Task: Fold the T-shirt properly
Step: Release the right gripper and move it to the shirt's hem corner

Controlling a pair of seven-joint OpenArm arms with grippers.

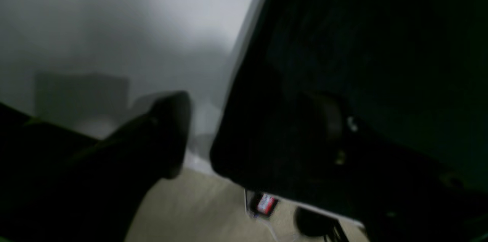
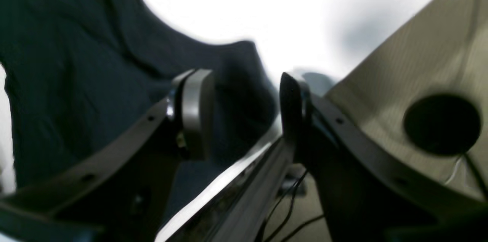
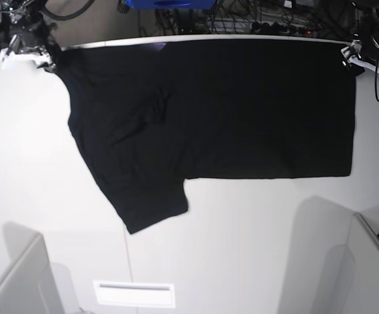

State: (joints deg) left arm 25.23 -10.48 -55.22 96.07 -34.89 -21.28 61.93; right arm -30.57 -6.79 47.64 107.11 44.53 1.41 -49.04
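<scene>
The black T-shirt lies spread, plain side up, across the far half of the white table. One sleeve points toward the near left. My right gripper is at the shirt's far left corner. In the right wrist view this gripper is open, and the dark cloth lies beside and behind its fingers. My left gripper is at the shirt's far right corner. In the blurred left wrist view this gripper stands wide apart, one finger over bare table, the other side dark against the cloth.
Cables and gear crowd the space behind the table's far edge. Grey panels stand at the near left and near right. A white slotted plate lies near the front. A round black object sits on the floor.
</scene>
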